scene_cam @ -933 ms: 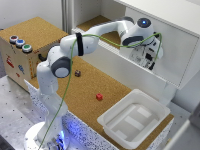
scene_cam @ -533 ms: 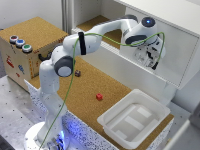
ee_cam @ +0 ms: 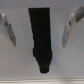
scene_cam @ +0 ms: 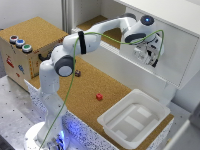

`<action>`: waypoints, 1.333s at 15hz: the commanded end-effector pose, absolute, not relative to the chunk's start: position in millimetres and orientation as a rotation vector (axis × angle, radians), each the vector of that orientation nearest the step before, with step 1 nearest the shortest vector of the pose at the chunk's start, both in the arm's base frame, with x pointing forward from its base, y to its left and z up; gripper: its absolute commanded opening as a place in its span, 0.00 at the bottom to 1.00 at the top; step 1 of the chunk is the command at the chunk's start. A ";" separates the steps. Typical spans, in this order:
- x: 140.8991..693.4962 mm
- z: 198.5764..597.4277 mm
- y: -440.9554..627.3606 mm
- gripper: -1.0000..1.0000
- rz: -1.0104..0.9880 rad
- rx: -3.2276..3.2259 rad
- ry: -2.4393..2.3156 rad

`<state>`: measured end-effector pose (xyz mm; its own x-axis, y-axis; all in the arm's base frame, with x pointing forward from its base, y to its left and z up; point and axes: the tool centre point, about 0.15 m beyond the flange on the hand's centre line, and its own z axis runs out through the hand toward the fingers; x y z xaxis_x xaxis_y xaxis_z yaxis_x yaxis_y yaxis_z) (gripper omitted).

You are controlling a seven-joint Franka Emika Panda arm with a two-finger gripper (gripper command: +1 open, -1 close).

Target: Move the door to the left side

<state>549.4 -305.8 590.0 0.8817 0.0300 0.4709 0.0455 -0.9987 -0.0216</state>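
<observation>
- The door (scene_cam: 150, 62) is a broad, flat white panel set in the front of the white cabinet (scene_cam: 165, 12), which sits along the far edge of the cork-topped surface (scene_cam: 95, 82). The panel covers the part of the cabinet toward the exterior view's right; the part toward that view's left stands open.
- It looks stiff and smooth, probably light, and should run along a track rather than lift. A bare face like this is slippery, so pinching it would likely fail.
- The wrist view shows a dark, upright handle (ee_cam: 41, 37); I judge it the best place to take hold, either clamped or pushed sideways.
- The arm (scene_cam: 95, 37) reaches across the surface, with the hand (scene_cam: 148, 56) up against the door's face.
- In the wrist view the fingers (ee_cam: 71, 27) are spread wide, one on each side of the handle, pinching nothing.
- A white tray (scene_cam: 134, 117) lies on the surface below the door, well under the sliding path.
- A box with coloured buttons (scene_cam: 17, 52) stands at the exterior view's left, well apart.
- A small red block (scene_cam: 99, 96) and a small dark object (scene_cam: 77, 73) lie on the cork; neither blocks the door.
</observation>
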 end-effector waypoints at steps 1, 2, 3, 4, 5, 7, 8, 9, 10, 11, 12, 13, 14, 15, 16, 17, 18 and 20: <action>561.0 599.6 -311.6 0.00 -0.685 -3.054 -0.063; 561.2 599.6 -309.7 0.00 -0.688 -3.050 -0.069; 560.8 599.0 -307.9 0.00 -0.695 -3.056 -0.072; 561.2 597.3 -307.0 0.00 -0.696 -3.062 -0.073; 561.1 595.6 -306.2 0.00 -0.692 -3.079 -0.074; 560.1 593.5 -305.2 0.00 -0.700 -3.102 -0.068; 559.6 592.7 -304.2 0.00 -0.698 -3.120 -0.065; 559.1 591.9 -303.2 0.00 -0.703 -3.144 -0.061; 558.6 591.5 -301.2 0.00 -0.708 -3.160 -0.056; 557.5 591.1 -298.4 0.00 -0.722 -3.189 -0.046; 555.9 589.4 -295.8 0.00 -0.738 -3.204 -0.025; 555.5 587.1 -293.0 0.00 -0.742 -3.211 -0.015; 554.6 584.1 -289.8 0.00 -0.752 -3.206 0.005; 553.9 579.9 -285.2 0.00 -0.757 -3.208 0.013; 554.3 574.4 -278.6 0.00 -0.754 -3.205 0.016; 554.9 569.2 -271.1 0.00 -0.753 -3.219 0.021; 556.8 563.9 -263.8 0.00 -0.742 -3.217 0.013; 559.5 556.3 -249.5 0.00 -0.738 -3.215 0.004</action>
<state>550.9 -298.9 592.0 0.9004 0.0457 0.4327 0.0281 -0.9985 0.0469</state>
